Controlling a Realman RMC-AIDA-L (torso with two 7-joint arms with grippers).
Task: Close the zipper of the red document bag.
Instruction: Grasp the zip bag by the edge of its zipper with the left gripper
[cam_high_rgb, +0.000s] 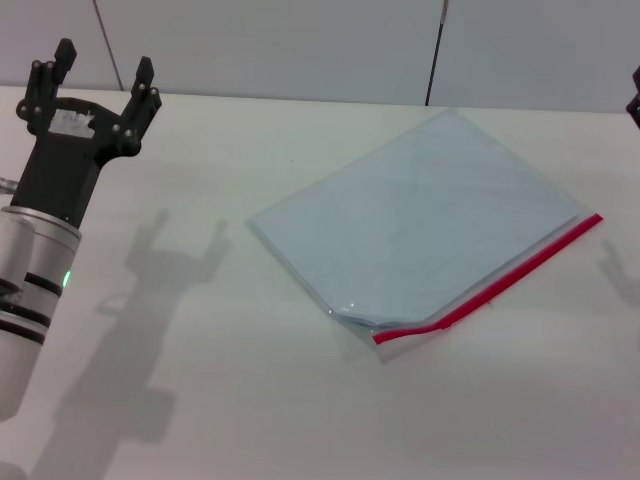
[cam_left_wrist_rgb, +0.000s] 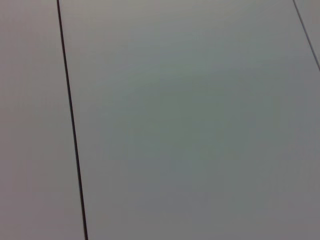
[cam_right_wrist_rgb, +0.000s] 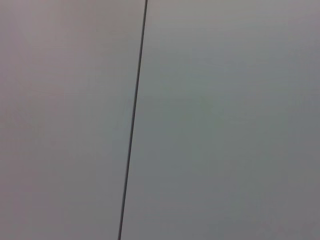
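Note:
The red document bag (cam_high_rgb: 425, 215) lies flat on the white table in the head view, a translucent pale blue pouch turned at an angle. Its zipper (cam_high_rgb: 500, 285) is a thin red strip along the near right edge; at the near end the edge gapes slightly. My left gripper (cam_high_rgb: 100, 75) hovers open and empty at the far left, well away from the bag. Only a dark sliver of my right gripper (cam_high_rgb: 634, 95) shows at the right border. Both wrist views show only grey wall panels.
The white table (cam_high_rgb: 250, 400) spreads around the bag. Behind it stands a grey panelled wall (cam_high_rgb: 300, 50) with dark seams. The left arm's shadow falls on the table left of the bag.

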